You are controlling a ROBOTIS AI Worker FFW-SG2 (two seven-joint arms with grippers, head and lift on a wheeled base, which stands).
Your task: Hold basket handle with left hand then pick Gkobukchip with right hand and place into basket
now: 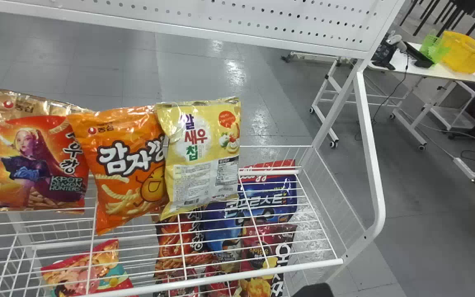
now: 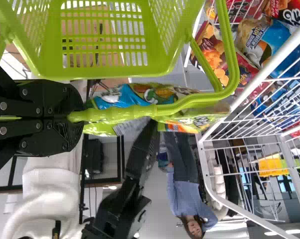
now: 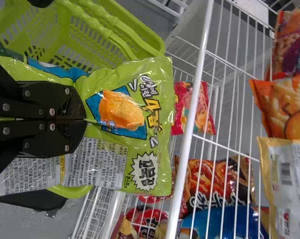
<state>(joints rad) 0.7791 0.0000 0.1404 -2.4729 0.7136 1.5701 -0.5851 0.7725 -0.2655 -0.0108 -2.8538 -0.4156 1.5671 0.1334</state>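
A black piece of an arm (image 1: 313, 290) pokes in at the head view's bottom edge. In the left wrist view, my left gripper (image 2: 75, 117) is shut on the handle (image 2: 135, 111) of the green basket (image 2: 105, 72). My right gripper (image 3: 84, 120) is shut on the green Gkobukchip bag (image 3: 102, 159), pinching it near the middle; its fingertips are hidden against the wrinkled film. Behind the bag in the right wrist view is the basket (image 3: 146, 41). The Gkobukchip bag (image 2: 205, 121) also appears beyond the handle in the left wrist view, close to the basket's open side.
A white wire rack (image 1: 287, 270) carries a red-orange bag (image 1: 35, 165), an orange bag (image 1: 126, 161) and a yellow bag (image 1: 204, 156) on top, with several snacks lower down. Its curved white frame (image 1: 371, 165) rises on the right. A table (image 1: 410, 68) stands farther back.
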